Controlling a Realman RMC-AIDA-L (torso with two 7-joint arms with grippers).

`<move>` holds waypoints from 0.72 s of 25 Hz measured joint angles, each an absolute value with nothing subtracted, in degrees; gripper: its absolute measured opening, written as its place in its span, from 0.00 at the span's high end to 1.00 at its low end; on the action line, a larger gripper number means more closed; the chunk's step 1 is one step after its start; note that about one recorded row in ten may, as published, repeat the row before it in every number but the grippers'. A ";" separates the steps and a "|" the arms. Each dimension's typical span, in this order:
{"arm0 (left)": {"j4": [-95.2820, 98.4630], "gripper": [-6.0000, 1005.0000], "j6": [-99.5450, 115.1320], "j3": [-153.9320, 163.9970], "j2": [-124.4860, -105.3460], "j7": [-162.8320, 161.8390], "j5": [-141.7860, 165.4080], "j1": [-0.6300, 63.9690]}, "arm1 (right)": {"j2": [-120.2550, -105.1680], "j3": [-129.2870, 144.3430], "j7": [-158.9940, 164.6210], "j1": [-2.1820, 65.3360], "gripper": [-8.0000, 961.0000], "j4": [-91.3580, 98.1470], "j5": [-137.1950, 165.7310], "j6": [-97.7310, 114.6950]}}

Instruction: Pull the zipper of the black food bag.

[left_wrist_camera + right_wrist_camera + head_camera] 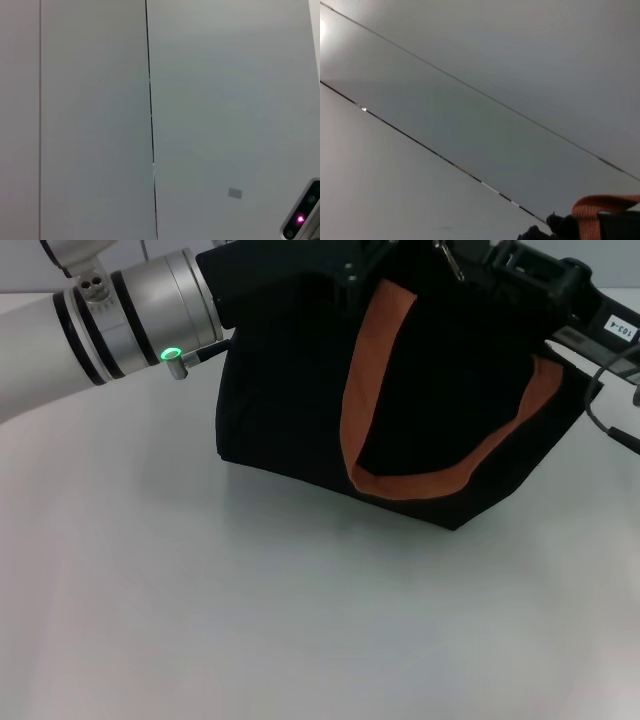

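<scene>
Both end effectors at top of black food bag [400, 390], below them; openings cannot tell. Zipper [447, 260] between.

A plain white table [300, 620] fills most of the head view, from the lower edge up to the upper left. In the left wrist view a pale grey wall [225, 100] shows a thin dark vertical seam [150, 120] left of centre and a small grey rectangular patch [235, 193] at lower right.
</scene>
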State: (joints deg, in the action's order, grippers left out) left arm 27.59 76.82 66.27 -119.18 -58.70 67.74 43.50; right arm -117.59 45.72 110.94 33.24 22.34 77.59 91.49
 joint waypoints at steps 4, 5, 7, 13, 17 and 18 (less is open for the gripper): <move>27.59 0.96 76.81 66.27 -119.18 -58.47 67.71 43.50 | -117.43 46.34 111.00 33.74 0.57 22.27 77.62 91.32; 27.59 0.96 76.81 66.27 -119.18 -58.31 67.70 43.50 | -117.43 46.36 111.01 33.84 0.61 22.28 77.62 91.29; 27.60 0.96 76.81 66.27 -119.18 -57.90 67.67 43.50 | -117.51 46.36 111.00 33.93 0.83 22.49 77.62 90.89; 27.59 0.96 76.81 66.27 -119.18 -57.90 67.65 43.50 | -117.56 46.36 110.66 33.96 0.91 22.71 77.98 90.40; 27.59 0.96 76.81 66.27 -119.18 -57.90 67.65 43.50 | -117.49 46.41 110.51 34.12 0.97 22.87 78.95 90.14; 27.60 0.96 76.81 66.27 -119.18 -57.90 67.65 43.50 | -117.49 46.41 110.51 34.12 0.98 22.87 78.95 90.14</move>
State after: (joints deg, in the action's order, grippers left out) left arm 27.60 76.81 66.27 -119.18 -57.90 67.65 43.50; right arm -117.49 46.41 110.51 34.12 22.87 78.95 90.14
